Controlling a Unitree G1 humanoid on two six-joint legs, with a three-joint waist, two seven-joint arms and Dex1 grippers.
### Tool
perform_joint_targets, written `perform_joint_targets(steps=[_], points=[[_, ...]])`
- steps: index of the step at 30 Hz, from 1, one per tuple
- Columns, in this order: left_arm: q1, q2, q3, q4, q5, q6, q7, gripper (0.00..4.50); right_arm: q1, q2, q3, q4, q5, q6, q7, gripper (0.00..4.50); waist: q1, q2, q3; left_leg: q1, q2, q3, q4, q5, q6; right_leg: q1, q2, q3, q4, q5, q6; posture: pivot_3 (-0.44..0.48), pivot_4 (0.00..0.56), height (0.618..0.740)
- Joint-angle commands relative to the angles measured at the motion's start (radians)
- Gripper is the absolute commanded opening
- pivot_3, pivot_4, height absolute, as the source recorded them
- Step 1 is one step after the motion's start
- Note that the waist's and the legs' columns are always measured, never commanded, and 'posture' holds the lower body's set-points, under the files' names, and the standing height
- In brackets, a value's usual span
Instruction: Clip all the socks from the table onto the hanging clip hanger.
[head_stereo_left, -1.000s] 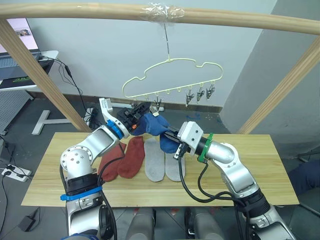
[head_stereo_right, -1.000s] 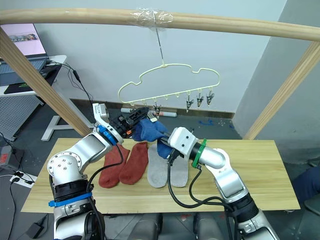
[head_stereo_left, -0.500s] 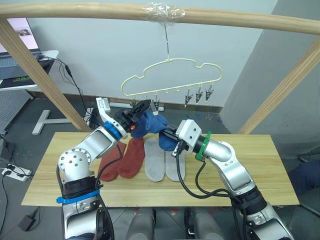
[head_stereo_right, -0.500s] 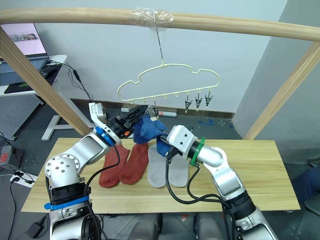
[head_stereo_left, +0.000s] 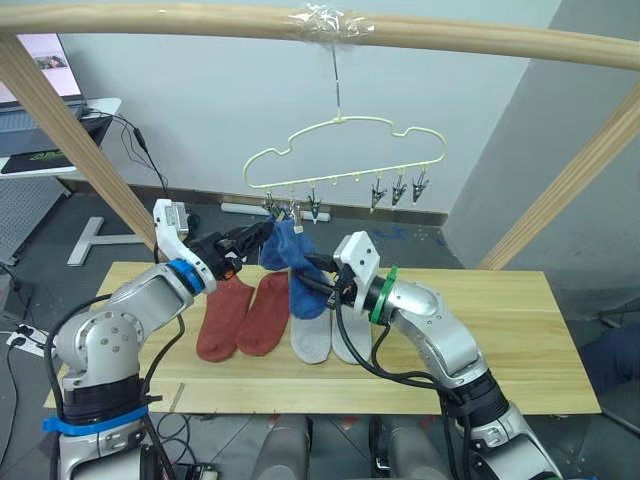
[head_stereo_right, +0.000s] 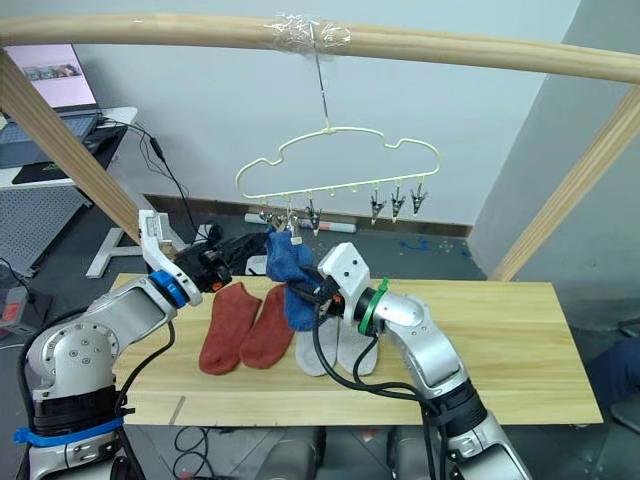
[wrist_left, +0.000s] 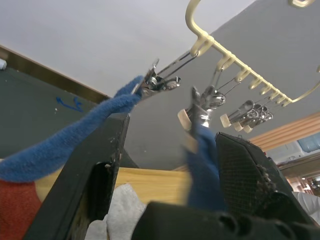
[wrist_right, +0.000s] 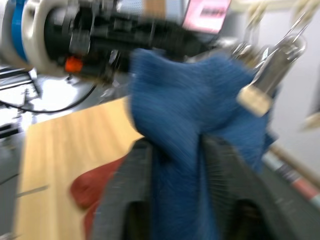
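Note:
The pale wire clip hanger hangs from the top pole. Two blue socks dangle from its leftmost clips. In the left wrist view one clip bites a blue sock. My left gripper is open, just left of those socks, with nothing held. My right gripper sits under the hanger, its fingers apart with a blue sock hanging between them. Two rust-red socks and two grey socks lie on the table.
Three free clips hang at the hanger's right end. Thick wooden poles frame the table. A desk with a laptop stands at the back left. The table's right half is bare wood.
Both grippers have opened. My left arm has drawn back to the left, away from the hanger. The blue socks now hang down from the clips instead of being bunched between the grippers.

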Motion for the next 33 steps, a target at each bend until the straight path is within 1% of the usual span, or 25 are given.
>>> perform_joint_targets(steps=[1,3,5,6,7,9,11,13,14,16,17,18,20,22,23,25,29,33], points=[[0.014,0.017,-0.028,-0.070,0.060,-0.051,-0.039,3.12,0.005,-0.021,-0.004,-0.053,0.028,0.045,0.014,3.10,0.000,0.000,0.000,0.000,0.000,0.000,0.000,0.000,0.000,0.000,0.000,0.000,0.000,0.000,0.000,0.168,0.187,0.740],[0.035,0.012,-0.049,-0.104,0.081,-0.068,-0.052,3.12,0.020,-0.041,-0.017,-0.070,0.035,0.059,0.012,3.70,0.000,0.000,0.000,0.000,0.000,0.001,-0.002,0.000,0.000,-0.001,-0.001,0.001,0.000,0.000,0.000,0.166,0.189,0.740],[0.060,0.024,-0.095,-0.141,0.146,-0.103,-0.073,3.12,0.031,-0.058,-0.036,-0.083,0.029,0.058,-0.013,4.38,-0.001,0.000,0.000,-0.001,0.000,0.001,-0.003,0.000,0.000,-0.003,-0.001,0.001,-0.001,0.000,0.000,0.161,0.190,0.740],[0.070,0.026,-0.115,-0.153,0.175,-0.120,-0.079,3.12,0.034,-0.064,-0.046,-0.086,0.022,0.056,-0.032,4.44,-0.001,0.000,0.000,-0.002,0.000,0.002,-0.003,0.000,0.000,-0.004,-0.001,0.002,-0.001,0.000,0.000,0.159,0.192,0.740],[0.078,0.034,-0.149,-0.164,0.235,-0.148,-0.074,3.12,0.036,-0.070,-0.060,-0.090,0.018,0.056,-0.050,4.44,-0.001,0.000,0.000,-0.002,0.000,0.002,-0.004,0.000,0.000,-0.005,-0.001,0.002,-0.001,0.000,0.000,0.159,0.192,0.740],[0.088,0.034,-0.195,-0.176,0.290,-0.155,-0.067,3.12,0.038,-0.087,-0.083,-0.099,0.007,0.051,-0.077,4.44,-0.001,0.000,0.000,-0.004,0.000,0.002,-0.005,0.001,-0.001,-0.008,-0.001,0.002,0.000,0.000,0.000,0.155,0.192,0.740],[0.099,0.026,-0.236,-0.203,0.366,-0.199,-0.050,3.12,0.044,-0.108,-0.106,-0.110,0.003,0.048,-0.094,4.44,-0.002,0.000,0.000,-0.010,0.000,0.002,-0.005,0.002,-0.003,-0.014,-0.001,0.002,0.002,0.000,0.000,0.151,0.193,0.740],[0.096,0.023,-0.278,-0.213,0.444,-0.242,-0.041,3.12,0.051,-0.124,-0.134,-0.124,0.009,0.047,-0.108,4.44,-0.002,0.000,0.000,-0.010,0.000,0.002,-0.005,0.002,-0.003,-0.014,-0.001,0.002,0.002,0.000,0.000,0.150,0.194,0.740],[0.087,0.019,-0.292,-0.205,0.446,-0.241,-0.061,3.12,0.058,-0.135,-0.148,-0.137,0.015,0.049,-0.109,4.44,-0.002,0.000,0.000,-0.010,0.000,0.002,-0.005,0.002,-0.003,-0.014,-0.001,0.002,0.002,0.000,0.000,0.150,0.194,0.740],[0.072,-0.019,-0.291,-0.193,0.386,-0.234,-0.117,3.12,0.072,-0.160,-0.164,-0.163,0.021,0.050,-0.102,4.44,-0.001,0.000,0.000,-0.010,0.000,0.002,-0.005,0.002,-0.003,-0.014,0.000,0.001,0.002,0.000,0.000,0.142,0.195,0.740],[0.065,-0.049,-0.294,-0.193,0.394,-0.281,-0.130,3.12,0.087,-0.185,-0.164,-0.183,0.018,0.041,-0.086,4.44,-0.002,0.000,0.000,-0.010,0.000,0.002,-0.005,0.002,-0.003,-0.014,0.000,0.001,0.002,0.000,0.000,0.135,0.194,0.740],[0.060,-0.066,-0.311,-0.195,0.423,-0.314,-0.131,2.94,0.100,-0.205,-0.168,-0.199,0.018,0.036,-0.075,4.48,-0.002,0.000,0.000,-0.010,0.000,0.003,-0.005,0.002,-0.003,-0.014,0.000,0.000,0.002,0.000,0.000,0.135,0.194,0.740],[0.038,-0.102,-0.373,-0.166,0.548,-0.424,-0.112,2.53,0.115,-0.233,-0.201,-0.244,0.044,0.046,-0.064,4.50,0.001,0.000,0.000,-0.010,-0.001,0.003,-0.004,0.002,-0.003,-0.014,-0.001,0.000,0.001,0.000,0.000,0.129,0.196,0.740],[0.017,-0.141,-0.403,-0.127,0.619,-0.493,-0.096,2.06,0.114,-0.249,-0.228,-0.273,0.072,0.056,-0.060,4.50,0.000,0.000,0.000,-0.010,-0.001,0.004,-0.004,0.002,-0.003,-0.014,-0.001,0.000,0.001,0.000,0.001,0.118,0.198,0.740],[0.001,-0.165,-0.413,-0.103,0.656,-0.529,-0.076,1.74,0.112,-0.258,-0.249,-0.290,0.098,0.060,-0.047,4.50,-0.002,0.000,0.000,-0.010,-0.001,0.004,-0.004,0.002,-0.003,-0.014,-0.001,0.000,0.002,0.000,0.001,0.116,0.198,0.740],[-0.029,-0.205,-0.432,-0.047,0.730,-0.590,-0.036,1.74,0.103,-0.274,-0.291,-0.319,0.154,0.076,-0.024,4.50,-0.004,0.000,0.000,-0.010,0.000,0.005,-0.004,0.002,-0.002,-0.014,0.000,0.000,0.002,0.000,0.001,0.109,0.196,0.740],[-0.061,-0.272,-0.450,0.054,0.829,-0.691,0.014,1.74,0.066,-0.316,-0.335,-0.346,0.230,0.108,0.014,4.50,-0.006,0.000,0.000,-0.009,0.000,0.005,-0.003,0.002,-0.002,-0.014,0.002,0.000,0.003,0.001,0.002,0.087,0.195,0.740],[-0.082,-0.312,-0.439,0.130,0.888,-0.760,0.047,1.74,0.030,-0.337,-0.345,-0.360,0.286,0.151,0.023,4.50,-0.006,0.000,0.000,-0.010,-0.001,0.006,-0.002,0.002,-0.002,-0.014,0.003,0.000,0.003,0.001,0.003,0.071,0.197,0.740]])
